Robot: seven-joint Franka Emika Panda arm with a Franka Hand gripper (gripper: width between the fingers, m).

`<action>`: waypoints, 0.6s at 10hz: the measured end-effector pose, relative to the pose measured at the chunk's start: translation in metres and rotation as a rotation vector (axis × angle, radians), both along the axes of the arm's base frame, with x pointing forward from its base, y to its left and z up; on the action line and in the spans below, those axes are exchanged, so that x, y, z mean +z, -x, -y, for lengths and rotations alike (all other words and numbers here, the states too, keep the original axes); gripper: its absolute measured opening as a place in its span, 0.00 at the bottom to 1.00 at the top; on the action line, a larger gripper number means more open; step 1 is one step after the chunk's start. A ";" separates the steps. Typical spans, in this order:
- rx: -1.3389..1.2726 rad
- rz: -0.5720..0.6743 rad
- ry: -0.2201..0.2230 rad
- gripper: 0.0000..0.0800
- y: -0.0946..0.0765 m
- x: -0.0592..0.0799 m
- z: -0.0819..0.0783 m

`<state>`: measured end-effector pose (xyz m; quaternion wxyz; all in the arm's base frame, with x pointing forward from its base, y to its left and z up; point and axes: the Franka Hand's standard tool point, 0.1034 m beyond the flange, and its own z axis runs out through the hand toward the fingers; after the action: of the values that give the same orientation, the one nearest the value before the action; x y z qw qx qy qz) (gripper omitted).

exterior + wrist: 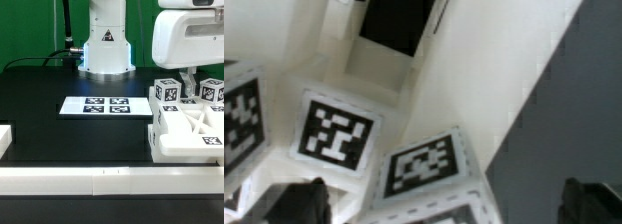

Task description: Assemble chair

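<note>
- The chair (190, 122) parts sit bunched at the exterior view's right, on the black bench (60, 135): an X-ribbed panel (195, 131) lies flat in front, and tagged blocks (168, 91) stand upright just behind it.
- My claw (441, 205) hangs directly over that bunch; in the exterior view my white wrist housing shows above the blocks, with a finger reaching down between them.
- From the wrist, the blocks' tags (338, 134) fill the frame close below me, and my two dark fingertips (299, 200) stand wide apart with a tagged block between them.
- So the parts lie straight down from me, not off to a side; I judge the next move closing my fingers on the block.
- The marker board (96, 105) lies flat near mid-bench, right beside the chair parts, with a white rail (70, 181) along the near edge.
</note>
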<state>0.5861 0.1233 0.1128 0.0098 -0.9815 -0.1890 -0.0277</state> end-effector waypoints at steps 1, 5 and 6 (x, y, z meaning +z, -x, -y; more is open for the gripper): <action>-0.006 0.000 0.000 0.81 0.000 0.000 0.000; -0.022 -0.001 -0.001 0.36 0.000 0.000 0.002; -0.040 -0.001 -0.002 0.36 0.000 0.000 0.002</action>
<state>0.5864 0.1213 0.1127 0.0105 -0.9851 -0.1693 -0.0276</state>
